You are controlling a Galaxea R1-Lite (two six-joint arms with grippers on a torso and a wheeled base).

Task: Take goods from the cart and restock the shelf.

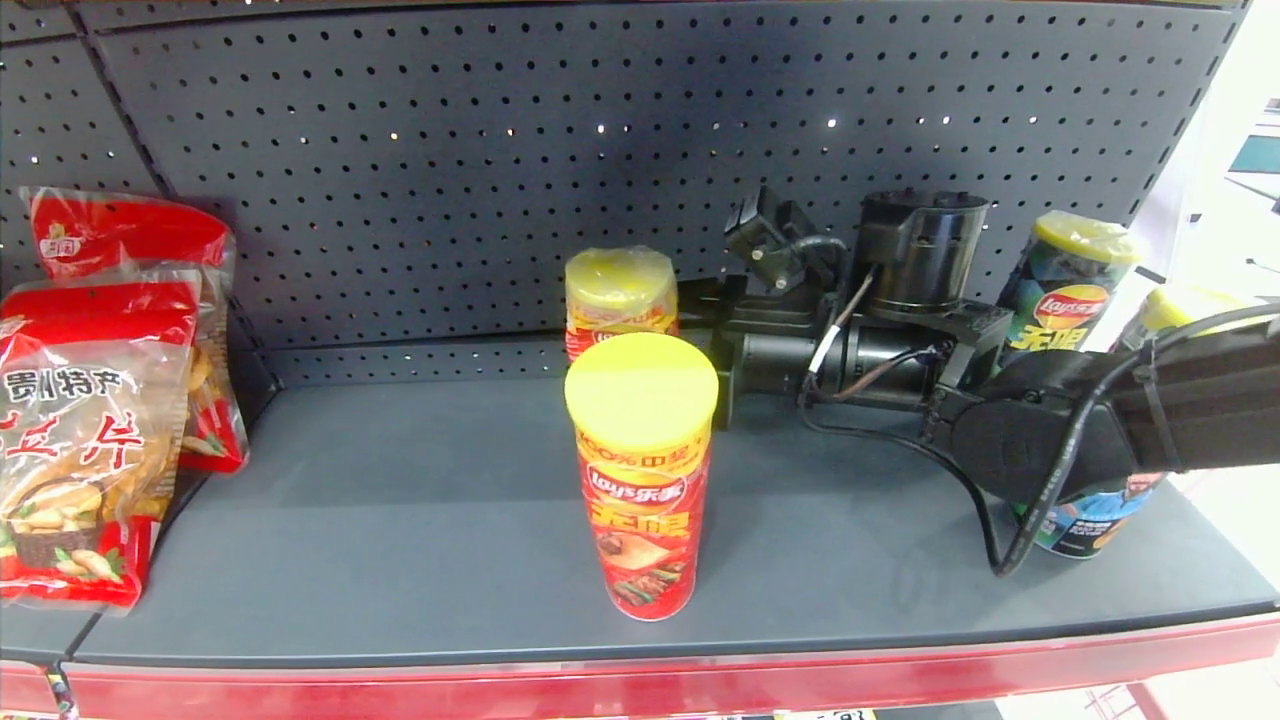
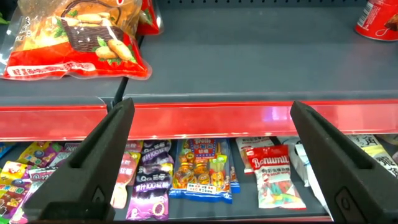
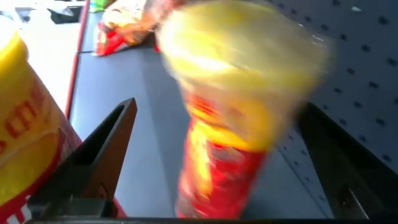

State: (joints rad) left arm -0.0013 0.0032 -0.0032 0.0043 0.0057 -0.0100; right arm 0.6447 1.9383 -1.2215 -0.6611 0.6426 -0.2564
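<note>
Right jaws spread wide, flanking the far red can [image 3: 230,137], badly blurred. Left jaws spread wide before the shelf [image 2: 249,118].

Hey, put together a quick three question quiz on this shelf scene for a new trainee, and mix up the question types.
1. True or false: the front red can lies on its side on the shelf.
2. Pick one: at the shelf's left end are A) snack bags, B) bottles, C) boxes.
3. Short answer: which gripper has the rear red can between its fingers?

Key: 1 false, it stands upright. 2 A. 3 the right gripper, with its fingers open.
</note>
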